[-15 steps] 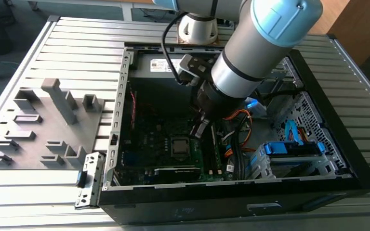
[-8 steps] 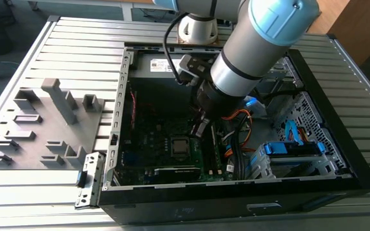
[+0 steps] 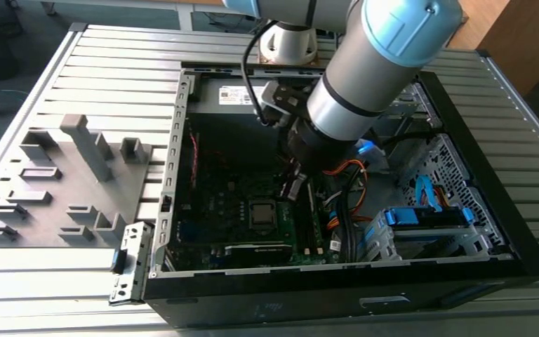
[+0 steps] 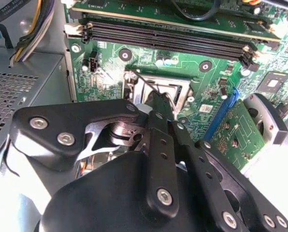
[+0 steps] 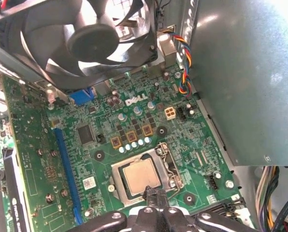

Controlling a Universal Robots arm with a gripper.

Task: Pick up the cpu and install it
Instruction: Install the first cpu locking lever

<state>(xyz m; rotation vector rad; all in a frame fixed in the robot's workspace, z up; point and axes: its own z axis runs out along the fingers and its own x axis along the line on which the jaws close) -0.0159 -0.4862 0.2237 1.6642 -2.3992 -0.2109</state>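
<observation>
The cpu (image 5: 141, 178), a small square chip with a pale silvery top, lies flat inside the silver socket frame (image 5: 169, 166) on the green motherboard (image 5: 42, 159). In the first wrist view my gripper (image 5: 156, 195) hovers just beside the chip's edge, its black fingers pressed together and holding nothing. The second wrist view has the same fingers (image 4: 159, 140) converging over the socket frame (image 4: 136, 82), hiding most of the chip. From the exterior view, the arm reaches into the open computer case and the gripper (image 3: 296, 186) hangs just above the socket (image 3: 260, 210).
A black fan (image 5: 86, 41) and the grey power-supply box (image 5: 245, 72) flank the socket. Empty memory slots (image 4: 168, 38) run along the board. Coloured cables (image 3: 349, 172) and blue drive brackets (image 3: 424, 216) sit at the exterior view's right. A grey parts tray (image 3: 59, 182) lies outside the case.
</observation>
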